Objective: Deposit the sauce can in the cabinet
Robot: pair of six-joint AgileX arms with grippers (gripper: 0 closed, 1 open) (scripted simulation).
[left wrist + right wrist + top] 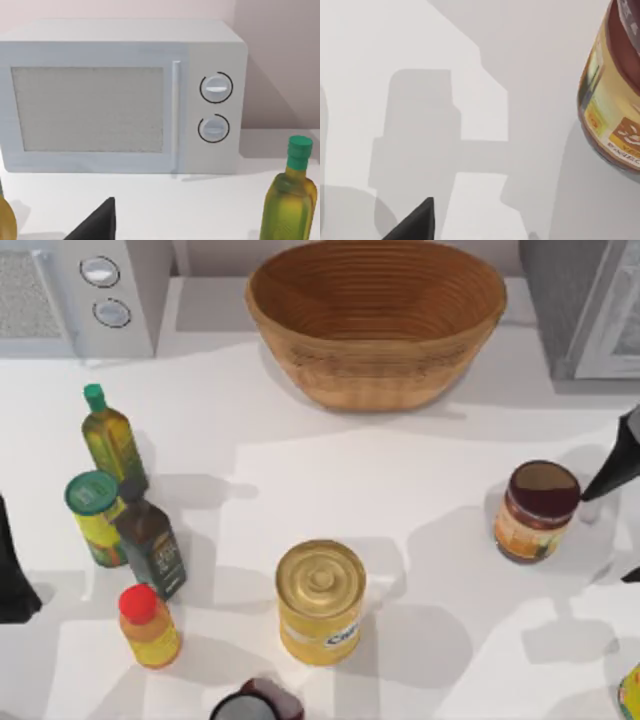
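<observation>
One sauce can is seen standing upright on the white worktop toward its right side, well forward of the grey cabinet in the back right corner. The right tool is held just beside the can on its right, apart from it; whether its fingers are apart or together cannot be told. The left tool is parked at the left edge, its fingers likewise unreadable. A woven basket is placed at the back centre.

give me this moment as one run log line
phase: approach | right gripper: beside sauce can, not gripping | sauce can: upright on table | cabinet: back right | left arm: parked left edge
</observation>
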